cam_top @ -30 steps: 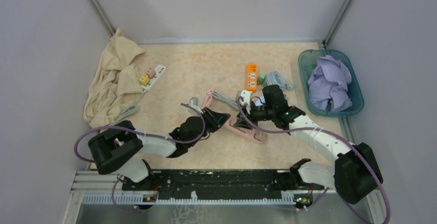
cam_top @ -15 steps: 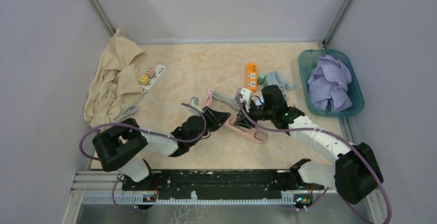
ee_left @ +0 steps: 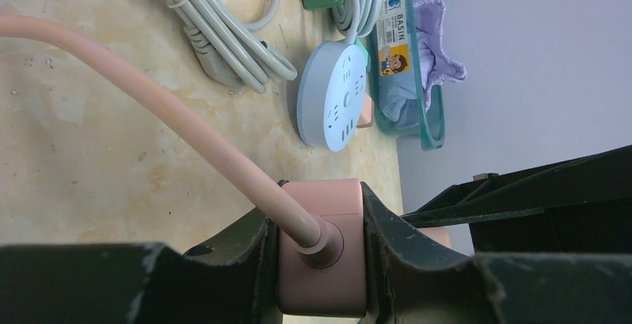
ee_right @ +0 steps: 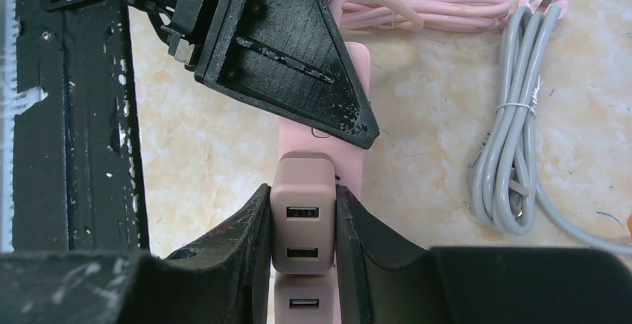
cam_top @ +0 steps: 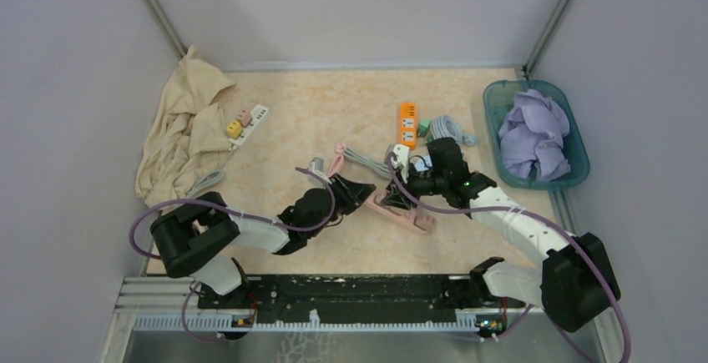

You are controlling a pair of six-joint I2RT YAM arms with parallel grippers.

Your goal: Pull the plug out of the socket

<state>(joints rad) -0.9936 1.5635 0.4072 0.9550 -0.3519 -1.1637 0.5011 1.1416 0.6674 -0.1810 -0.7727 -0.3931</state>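
Far left, a beige cloth (cam_top: 184, 129) lies heaped beside a white strip (cam_top: 252, 119), both well clear of the action. The left claw (ee_left: 320, 253) is narrow and clamped on the cord end of the pink power strip (ee_right: 352, 164), with the pink cable (ee_left: 149, 93) running out between its fingers.

Over the last second the strip has slid a touch rightward on the counter (cam_top: 292, 96), and the right arm has gone with it. So the pull is on, but the anchor seems to be giving a little.

In the centre, the pink plug (ee_right: 302, 182), a USB block, looks seated yet. I can't make out any gap at its base from the wrist view. The right claw (ee_right: 303, 216) is pinched tight on the plug's sides.

Just beyond it lies a grey cable bundle (ee_right: 507, 167), close to the pull path and likely to snag. Further right are an orange socket block (cam_top: 407, 123), a round socket (ee_left: 333, 97) and the teal basin (cam_top: 489, 117), all apart from the grip.
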